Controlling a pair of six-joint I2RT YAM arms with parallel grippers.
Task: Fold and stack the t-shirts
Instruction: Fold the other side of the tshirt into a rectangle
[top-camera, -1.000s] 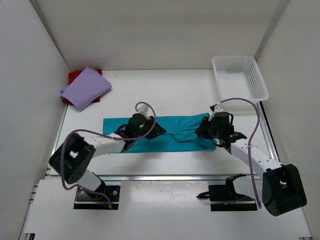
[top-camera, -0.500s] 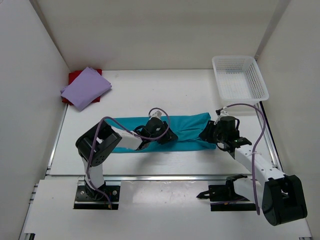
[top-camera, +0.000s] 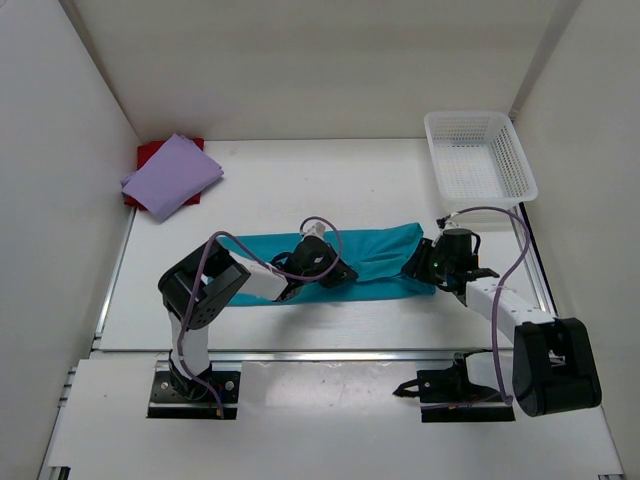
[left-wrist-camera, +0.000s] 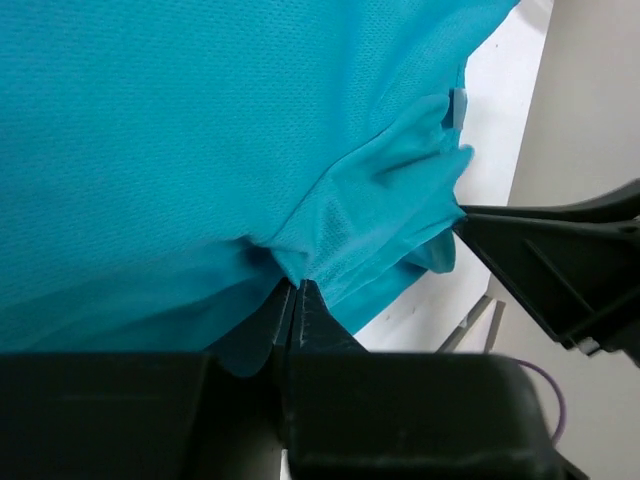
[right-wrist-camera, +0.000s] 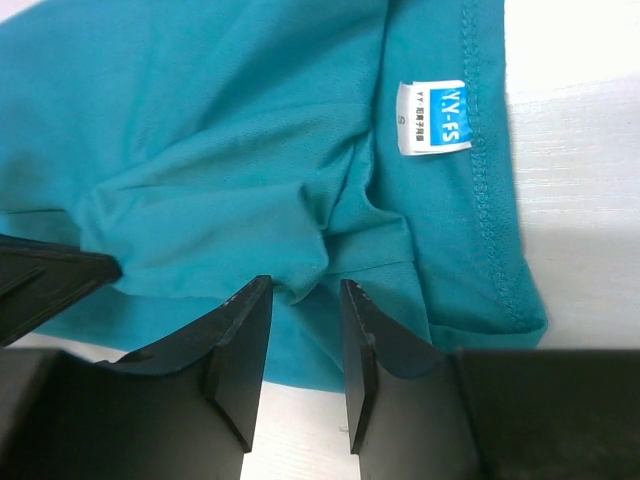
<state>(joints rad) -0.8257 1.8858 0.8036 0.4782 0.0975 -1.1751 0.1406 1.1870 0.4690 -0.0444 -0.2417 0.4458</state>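
The teal t-shirt lies as a long folded band across the middle of the table. My left gripper is over its middle, and in the left wrist view its jaws are shut on a pinch of teal cloth. My right gripper is at the band's right end. It is open, and a raised fold of the shirt sits between its fingertips. The lavender t-shirt lies folded on the red t-shirt in the far left corner.
A white mesh basket stands at the far right corner. A white size label shows on the shirt's collar hem. The other arm's black finger reaches into the left wrist view from the right. White walls close in the table.
My left gripper slid right along the shirt's middle and closed on the cloth. My right gripper shifted a little right toward the shirt's end, and the bunched flap near it is still raised.
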